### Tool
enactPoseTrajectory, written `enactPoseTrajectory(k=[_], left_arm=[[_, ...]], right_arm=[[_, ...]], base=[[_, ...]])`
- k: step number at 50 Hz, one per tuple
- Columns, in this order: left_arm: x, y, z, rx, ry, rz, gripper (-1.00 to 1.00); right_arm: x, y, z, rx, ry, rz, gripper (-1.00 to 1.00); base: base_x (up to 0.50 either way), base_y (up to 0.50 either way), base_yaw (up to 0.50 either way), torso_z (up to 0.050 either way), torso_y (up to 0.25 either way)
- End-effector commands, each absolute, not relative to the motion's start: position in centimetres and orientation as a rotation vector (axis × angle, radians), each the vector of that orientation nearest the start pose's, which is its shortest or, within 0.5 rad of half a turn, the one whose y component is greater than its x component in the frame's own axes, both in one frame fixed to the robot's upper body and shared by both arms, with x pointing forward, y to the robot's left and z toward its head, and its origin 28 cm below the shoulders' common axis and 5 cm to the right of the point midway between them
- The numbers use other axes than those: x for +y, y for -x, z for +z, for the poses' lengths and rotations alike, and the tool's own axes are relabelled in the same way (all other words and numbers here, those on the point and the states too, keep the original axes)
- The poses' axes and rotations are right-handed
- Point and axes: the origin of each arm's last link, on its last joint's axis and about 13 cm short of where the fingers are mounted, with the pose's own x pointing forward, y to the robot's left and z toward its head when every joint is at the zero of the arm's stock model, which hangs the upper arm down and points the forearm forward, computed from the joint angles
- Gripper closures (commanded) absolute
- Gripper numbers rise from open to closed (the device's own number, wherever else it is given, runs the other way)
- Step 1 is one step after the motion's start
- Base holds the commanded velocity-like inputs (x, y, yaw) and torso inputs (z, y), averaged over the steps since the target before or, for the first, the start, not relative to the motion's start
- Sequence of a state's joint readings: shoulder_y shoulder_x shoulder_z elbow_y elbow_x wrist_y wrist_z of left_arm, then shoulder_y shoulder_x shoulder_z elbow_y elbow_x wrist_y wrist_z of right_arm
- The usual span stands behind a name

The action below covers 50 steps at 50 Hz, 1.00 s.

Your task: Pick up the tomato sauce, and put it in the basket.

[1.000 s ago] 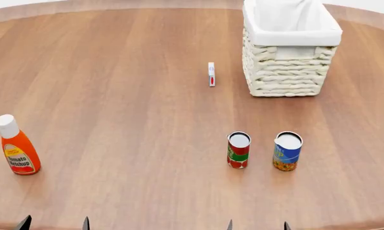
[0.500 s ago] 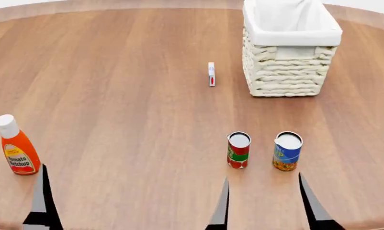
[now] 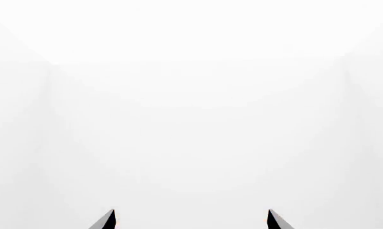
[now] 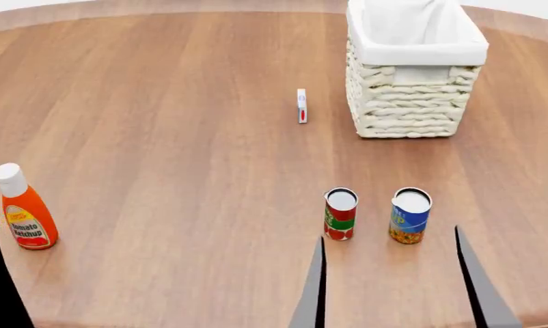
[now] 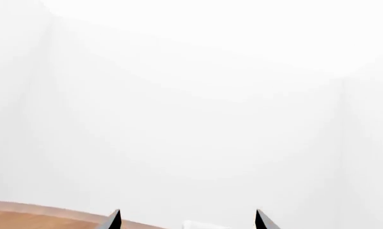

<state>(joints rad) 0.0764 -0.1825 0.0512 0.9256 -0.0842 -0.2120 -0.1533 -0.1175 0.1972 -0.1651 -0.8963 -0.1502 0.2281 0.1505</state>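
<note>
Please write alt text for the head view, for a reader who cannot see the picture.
A red tomato sauce can stands upright on a round wooden table, with a blue-and-yellow can to its right and the open right gripper just in front of both. A lined wicker basket sits farther back, an orange ketchup bottle at the left.

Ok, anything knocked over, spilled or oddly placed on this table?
Nothing stands out. The tomato sauce, blue-and-yellow can and ketchup bottle stand upright, the basket sits square, and a small box stands on edge.

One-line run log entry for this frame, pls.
phase: pre-grasp | tomato sauce: upright on table, untouched | basket: far side | right end effector: open, near can | left end effector: open
</note>
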Motion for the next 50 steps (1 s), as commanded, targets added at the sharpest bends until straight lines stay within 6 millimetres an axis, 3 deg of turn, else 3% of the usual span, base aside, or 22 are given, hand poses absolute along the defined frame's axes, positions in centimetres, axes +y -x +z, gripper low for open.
enactPoseTrajectory(k=[1, 50], left_arm=[[21.13, -15.29, 17.15, -0.631, -0.032, -0.018, -1.00], [21.11, -15.54, 16.92, -0.594, 0.014, -0.030, -1.00]], right_arm=[[-9.48, -14.98, 15.69, -0.559, 0.215, 0.020, -1.00], [-9.46, -15.22, 15.54, -0.528, 0.217, 0.024, -1.00]], base=[[0.00, 0.00, 0.00, 0.000, 0.000], [0.21, 0.00, 0.00, 0.000, 0.000]])
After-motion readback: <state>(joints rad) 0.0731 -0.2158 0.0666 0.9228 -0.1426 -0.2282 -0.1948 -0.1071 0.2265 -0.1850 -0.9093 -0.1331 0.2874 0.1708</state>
